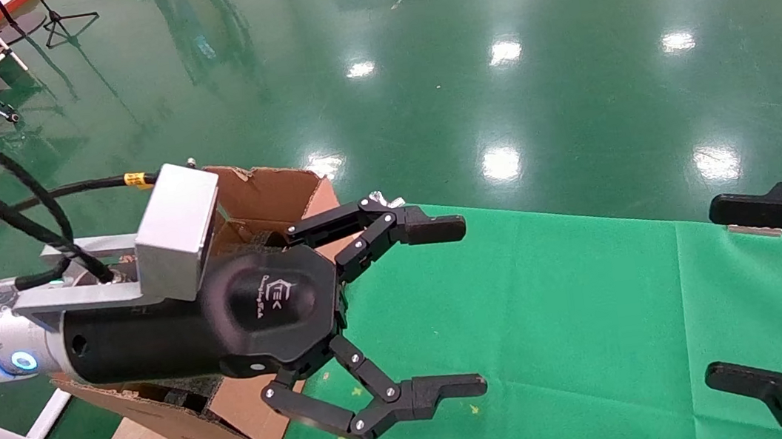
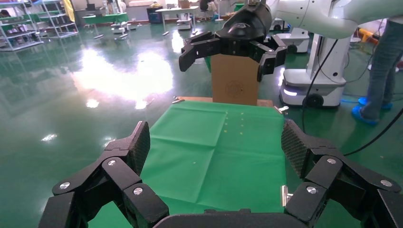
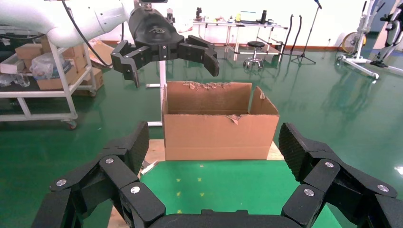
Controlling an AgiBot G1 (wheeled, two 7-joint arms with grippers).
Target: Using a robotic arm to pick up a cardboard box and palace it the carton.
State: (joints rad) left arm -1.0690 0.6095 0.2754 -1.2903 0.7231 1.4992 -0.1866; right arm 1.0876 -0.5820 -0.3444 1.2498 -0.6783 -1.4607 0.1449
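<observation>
Left gripper (image 1: 403, 315), jaws wide and empty, centre-left of head view beside carton (image 1: 268, 190). Cardboard box visible. Right gripper (image 1: 735, 289), wide, lower right. Risk: wrist strikes carton flap.

White logo reading roughly "TEK" plus unreadable small script on black left hand (image 1: 447, 309) housing; round printed stamp on carton (image 2: 235, 89), illegible.

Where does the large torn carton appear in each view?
Head view: carton at left centre, partly hidden by the left gripper.
Left wrist view: upper middle, beyond the green cloth.
Right wrist view: centre, wide side showing.
Shared landmark: the green cloth before it.
</observation>
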